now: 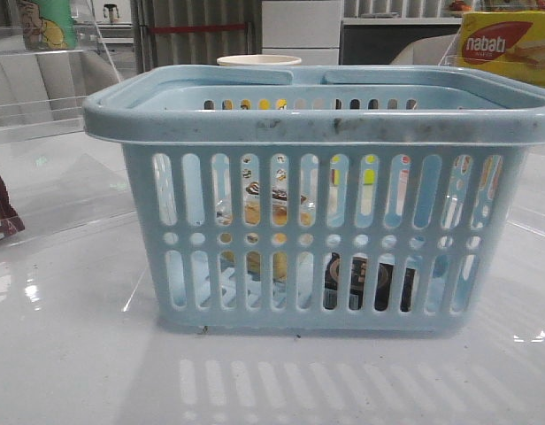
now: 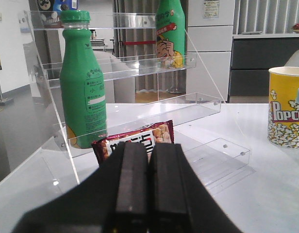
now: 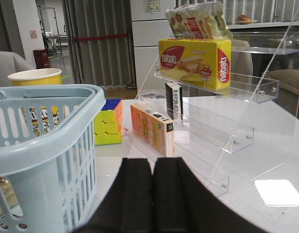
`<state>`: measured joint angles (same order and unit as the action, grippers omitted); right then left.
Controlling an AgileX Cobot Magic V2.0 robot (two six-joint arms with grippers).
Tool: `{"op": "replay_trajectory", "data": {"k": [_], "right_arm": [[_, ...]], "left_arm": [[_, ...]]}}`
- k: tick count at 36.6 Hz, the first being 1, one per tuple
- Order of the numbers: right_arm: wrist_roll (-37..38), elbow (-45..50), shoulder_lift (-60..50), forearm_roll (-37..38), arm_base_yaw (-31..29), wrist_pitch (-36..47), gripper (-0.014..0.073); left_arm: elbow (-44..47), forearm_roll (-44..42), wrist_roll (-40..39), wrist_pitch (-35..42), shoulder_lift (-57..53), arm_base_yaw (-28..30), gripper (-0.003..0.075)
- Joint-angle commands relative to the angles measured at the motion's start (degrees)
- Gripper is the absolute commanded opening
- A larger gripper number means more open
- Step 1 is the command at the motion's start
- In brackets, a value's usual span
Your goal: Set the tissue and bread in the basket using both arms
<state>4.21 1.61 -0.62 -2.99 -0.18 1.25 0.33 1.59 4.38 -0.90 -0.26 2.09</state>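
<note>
The large light-blue slotted plastic basket (image 1: pixel 321 199) stands upright at the middle of the glossy white counter (image 1: pixel 69 354). Through its front slots, the yellowish-brown bread in its clear wrapper (image 1: pixel 264 217) shows inside toward nine o'clock, leaning up from the floor of the basket, and the small flat black tissue pack (image 1: pixel 372 283) lies low on the floor toward five o'clock. Both sit within the basket walls.

The left claw (image 2: pixel 148 184) shows in its own wrist view with its two black fingers pressed flat together and nothing between them. Beyond it a dark red-brown snack packet (image 2: pixel 135 143) leans at the foot of a clear acrylic tiered shelf (image 2: pixel 154 104) that carries a tall green bottle (image 2: pixel 83 82); a yellow popcorn cup (image 2: pixel 287 107) stands on the counter at three o'clock.

The right claw (image 3: pixel 152 194) is likewise closed, fingers touching, gripping nothing. It sits just beside the basket's rim, with a colourful puzzle cube (image 3: pixel 109 124), a small orange carton (image 3: pixel 152 128) and a yellow-red "nabati" box (image 3: pixel 194 63) on another clear shelf beyond.
</note>
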Motion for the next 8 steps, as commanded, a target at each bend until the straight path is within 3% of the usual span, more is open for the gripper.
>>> {"op": "replay_trajectory", "data": {"k": [1,8], "right_arm": [[-0.5,-0.3,-1.1,-0.9,-0.4,5.5,0.0053],[-0.5,-0.3,-1.1,-0.9,-0.4,5.4,0.0053]], "left_arm": [[0.4,0.5,-0.2,4.9,-1.0,0.1,0.0092],[0.4,0.5,-0.2,4.9,-1.0,0.1,0.0092]]}}
